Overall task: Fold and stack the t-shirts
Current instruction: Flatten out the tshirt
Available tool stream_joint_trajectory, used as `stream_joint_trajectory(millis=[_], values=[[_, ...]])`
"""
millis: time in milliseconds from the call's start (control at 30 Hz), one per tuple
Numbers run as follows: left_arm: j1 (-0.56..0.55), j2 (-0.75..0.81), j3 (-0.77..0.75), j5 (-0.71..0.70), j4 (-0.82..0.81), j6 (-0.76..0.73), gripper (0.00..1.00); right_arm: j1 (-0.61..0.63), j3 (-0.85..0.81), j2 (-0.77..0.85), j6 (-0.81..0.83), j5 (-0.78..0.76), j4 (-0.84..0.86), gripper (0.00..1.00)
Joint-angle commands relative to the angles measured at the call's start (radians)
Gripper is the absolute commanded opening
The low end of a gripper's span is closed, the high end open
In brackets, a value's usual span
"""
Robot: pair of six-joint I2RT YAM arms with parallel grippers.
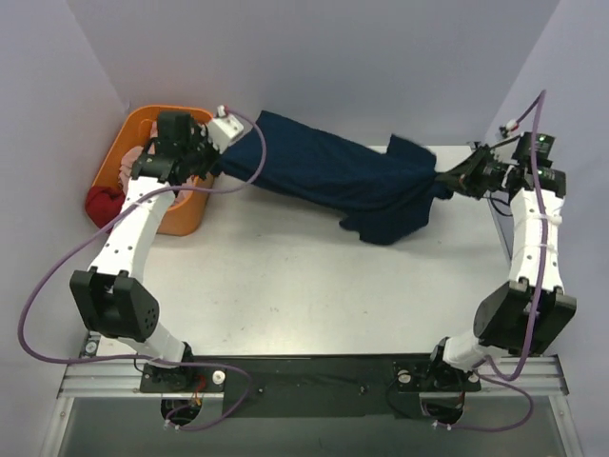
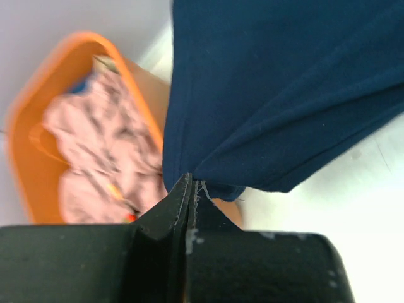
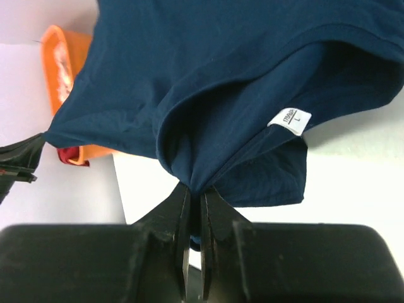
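A navy blue t-shirt (image 1: pixel 343 176) hangs stretched in the air between both grippers across the back of the table. My left gripper (image 1: pixel 215 164) is shut on its left end, above the orange basket; in the left wrist view the cloth (image 2: pixel 271 95) runs out from the closed tips (image 2: pixel 189 183). My right gripper (image 1: pixel 447 179) is shut on its right end; in the right wrist view the shirt (image 3: pixel 208 82) bunches between the fingers (image 3: pixel 196 192), and a white size label (image 3: pixel 289 120) shows. The lower part hangs clear of the table.
An orange basket (image 1: pixel 138 129) at the back left holds pink clothing (image 2: pixel 101 151). A red garment (image 1: pixel 103 202) hangs over the basket's left side. The white table (image 1: pixel 304 286) extends toward the arm bases. Purple cables loop around both arms.
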State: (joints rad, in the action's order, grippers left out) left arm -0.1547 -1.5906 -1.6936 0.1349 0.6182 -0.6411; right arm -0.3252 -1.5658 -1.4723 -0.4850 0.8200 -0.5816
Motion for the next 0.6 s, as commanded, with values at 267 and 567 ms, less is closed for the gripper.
stream_joint_trajectory(millis=[267,567], values=[[-0.048,-0.029,0.414,0.011,-0.170,-0.042,0.00,0.089,-0.244,-0.575,0.163,-0.307,-0.040,0.00],[-0.068,-0.049,0.459,0.046,-0.160,-0.003,0.00,0.160,-0.429,-0.751,0.181,-0.545,-0.156,0.82]])
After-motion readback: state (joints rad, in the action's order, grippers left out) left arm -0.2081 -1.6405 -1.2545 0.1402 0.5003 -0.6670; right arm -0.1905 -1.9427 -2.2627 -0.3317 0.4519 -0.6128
